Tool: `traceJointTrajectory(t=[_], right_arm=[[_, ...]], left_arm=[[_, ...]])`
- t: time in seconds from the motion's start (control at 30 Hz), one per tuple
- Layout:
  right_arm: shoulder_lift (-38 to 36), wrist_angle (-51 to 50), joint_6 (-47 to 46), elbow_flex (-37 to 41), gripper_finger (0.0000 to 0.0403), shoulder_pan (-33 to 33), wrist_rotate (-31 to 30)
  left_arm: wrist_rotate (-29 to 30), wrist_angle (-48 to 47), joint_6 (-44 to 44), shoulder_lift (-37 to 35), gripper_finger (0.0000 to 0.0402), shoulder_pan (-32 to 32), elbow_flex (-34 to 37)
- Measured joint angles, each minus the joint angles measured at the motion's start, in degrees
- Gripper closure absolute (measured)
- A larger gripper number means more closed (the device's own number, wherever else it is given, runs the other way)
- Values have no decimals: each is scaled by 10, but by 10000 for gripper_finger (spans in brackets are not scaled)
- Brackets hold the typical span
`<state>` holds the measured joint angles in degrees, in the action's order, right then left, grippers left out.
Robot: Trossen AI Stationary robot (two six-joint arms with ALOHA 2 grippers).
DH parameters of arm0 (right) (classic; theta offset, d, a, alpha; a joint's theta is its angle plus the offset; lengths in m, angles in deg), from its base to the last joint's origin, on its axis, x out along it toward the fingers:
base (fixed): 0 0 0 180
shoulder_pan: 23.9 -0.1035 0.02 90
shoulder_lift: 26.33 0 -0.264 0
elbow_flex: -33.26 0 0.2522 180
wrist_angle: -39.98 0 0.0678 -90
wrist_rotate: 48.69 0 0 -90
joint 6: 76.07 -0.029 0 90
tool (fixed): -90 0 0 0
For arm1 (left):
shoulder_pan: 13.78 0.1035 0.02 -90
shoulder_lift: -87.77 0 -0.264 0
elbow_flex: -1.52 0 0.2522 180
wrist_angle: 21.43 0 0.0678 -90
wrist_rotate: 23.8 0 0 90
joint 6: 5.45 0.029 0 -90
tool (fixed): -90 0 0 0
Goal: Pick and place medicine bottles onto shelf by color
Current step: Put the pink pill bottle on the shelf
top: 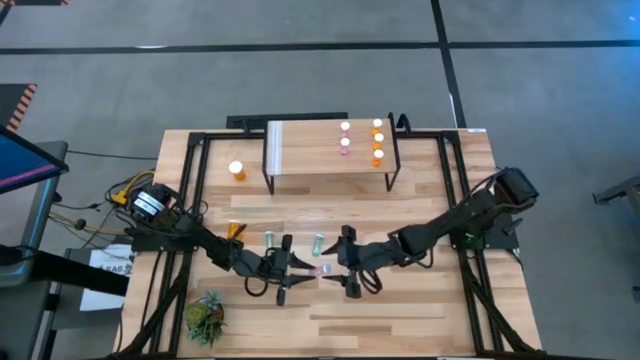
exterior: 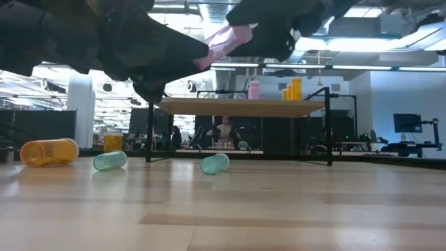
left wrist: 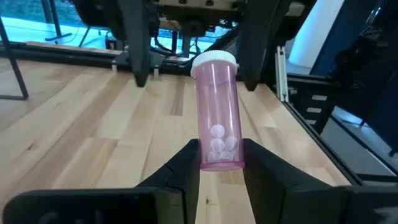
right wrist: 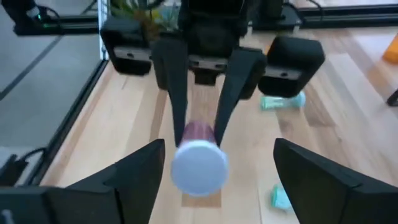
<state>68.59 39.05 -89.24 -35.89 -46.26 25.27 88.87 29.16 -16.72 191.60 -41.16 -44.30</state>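
Note:
A pink medicine bottle (left wrist: 217, 112) with a white cap hangs in the air over the middle of the table, with my left gripper (top: 300, 272) shut on it. My right gripper (right wrist: 219, 148) is open. Its fingers stand on either side of the bottle's cap (right wrist: 199, 165), apart from it. The shelf (top: 330, 150) at the far side carries two pink bottles (top: 345, 136) and three orange ones (top: 378, 140). Two teal bottles (top: 270, 240) (top: 318, 243) and an orange one (top: 235, 231) lie on their sides on the table. My left gripper pinches the pink bottle's bottom end (left wrist: 219, 163) between its two fingers (left wrist: 186, 168). The fingers come nearly level from the table's left and lie along the bottle. The bottle is lifted clear of the table (exterior: 223, 42), its cap end pointing toward the right gripper and tilted slightly up.
One orange bottle (top: 237, 171) stands upright on the table left of the shelf. A small green plant (top: 205, 318) sits near the front left corner. Black frame rails (top: 190, 200) run along both sides of the table. Bare wood lies in front of the grippers.

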Motion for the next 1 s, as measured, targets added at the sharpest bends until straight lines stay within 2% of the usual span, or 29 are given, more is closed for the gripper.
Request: traceJointTrajectory(t=[0.17, 0.67, 0.8, 1.0], right_arm=[[-2, -22, 1, -8, 82, 5, 25], [-4, -43, -3, -8, 129, 5, 27], [-4, -43, -3, -8, 151, 5, 27], [-4, -43, -4, -8, 205, 4, 27]], left_arm=[[0, -4, 0, 0, 312, 0, 0], [0, -3, -2, 0, 312, 0, 0], [0, -3, -3, 0, 312, 0, 0], [0, -3, -4, 0, 312, 0, 0]])
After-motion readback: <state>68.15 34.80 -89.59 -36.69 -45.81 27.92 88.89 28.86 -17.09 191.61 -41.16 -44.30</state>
